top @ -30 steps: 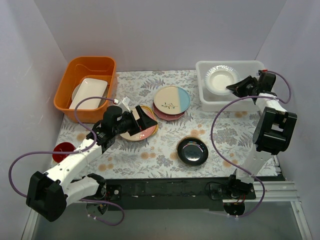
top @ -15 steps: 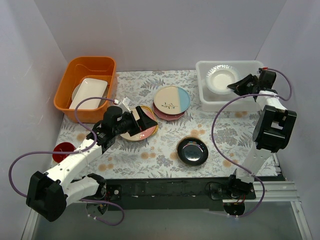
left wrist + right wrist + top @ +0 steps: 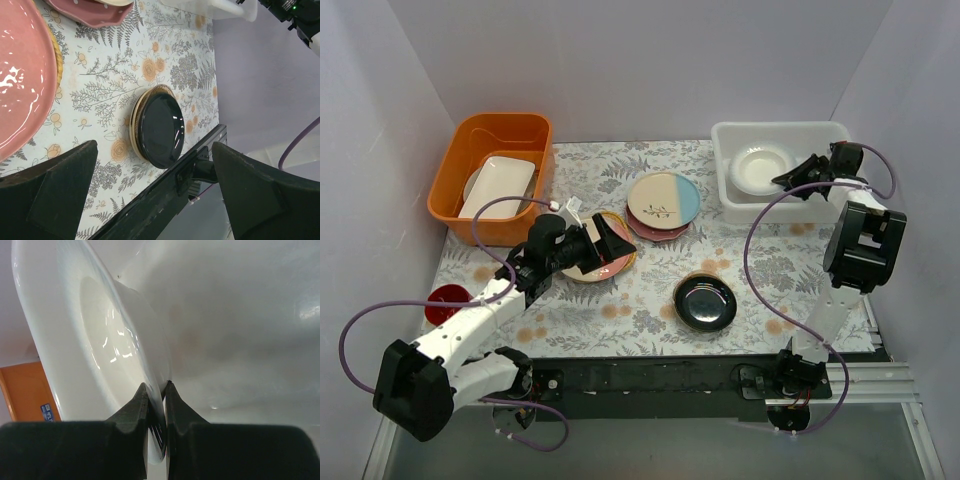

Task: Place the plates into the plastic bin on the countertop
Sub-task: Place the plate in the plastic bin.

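My right gripper (image 3: 790,180) is shut on the rim of the white scalloped plate (image 3: 760,167) and holds it low inside the whitish plastic bin (image 3: 727,190); the right wrist view shows the plate (image 3: 100,340) pinched between the fingers (image 3: 136,407). My left gripper (image 3: 617,243) is open and empty, hovering over the cream-and-pink plate (image 3: 612,266) on the mustard plate. The cream-and-blue sprig plate (image 3: 665,198) lies on the pink dotted plate (image 3: 653,231). The black plate (image 3: 705,302) lies near the front and also shows in the left wrist view (image 3: 159,131).
An orange tub (image 3: 460,165) with a white rectangular dish (image 3: 498,186) stands at the back left. A small red disc (image 3: 444,301) lies at the left edge. The patterned countertop (image 3: 770,270) ends at a black rail in front.
My right gripper has lowered the white plate deeper into the bin and flattened it. The left arm has barely moved.
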`<state>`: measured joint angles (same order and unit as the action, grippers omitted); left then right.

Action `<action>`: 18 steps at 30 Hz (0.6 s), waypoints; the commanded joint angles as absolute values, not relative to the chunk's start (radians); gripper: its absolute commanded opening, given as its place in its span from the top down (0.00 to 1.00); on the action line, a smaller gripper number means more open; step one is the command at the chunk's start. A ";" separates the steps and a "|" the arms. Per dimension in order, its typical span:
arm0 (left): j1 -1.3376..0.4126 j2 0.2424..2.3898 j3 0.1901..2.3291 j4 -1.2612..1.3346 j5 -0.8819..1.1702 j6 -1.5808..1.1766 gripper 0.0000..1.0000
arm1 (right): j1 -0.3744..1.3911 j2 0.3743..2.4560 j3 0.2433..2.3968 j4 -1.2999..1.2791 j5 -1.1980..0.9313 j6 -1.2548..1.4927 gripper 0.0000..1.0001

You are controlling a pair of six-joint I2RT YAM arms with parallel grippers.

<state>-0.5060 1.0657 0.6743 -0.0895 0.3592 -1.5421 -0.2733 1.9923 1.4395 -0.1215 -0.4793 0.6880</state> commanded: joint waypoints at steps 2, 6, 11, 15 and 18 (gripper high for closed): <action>-0.509 1.049 0.641 -0.071 0.373 -1.545 0.02 | -0.264 2.022 1.561 -0.103 -0.515 0.670 0.99; -0.509 1.055 0.644 -0.066 0.374 -1.543 0.02 | -0.265 2.042 1.586 -0.123 -0.509 0.663 0.99; -0.509 1.068 0.649 -0.067 0.379 -1.542 0.02 | -0.264 2.066 1.608 -0.150 -0.495 0.650 0.98; -0.509 1.066 0.641 -0.055 0.382 -1.545 0.02 | -0.264 2.095 1.627 -0.152 -0.508 0.672 0.96; -0.509 1.065 0.635 -0.054 0.383 -1.546 0.02 | -0.262 2.108 1.640 -0.153 -0.508 0.680 0.93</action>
<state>-0.5060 1.0710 0.6437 -0.0742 0.3676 -1.5490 -0.2661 2.1056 1.5635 -0.1970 -0.4660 0.6579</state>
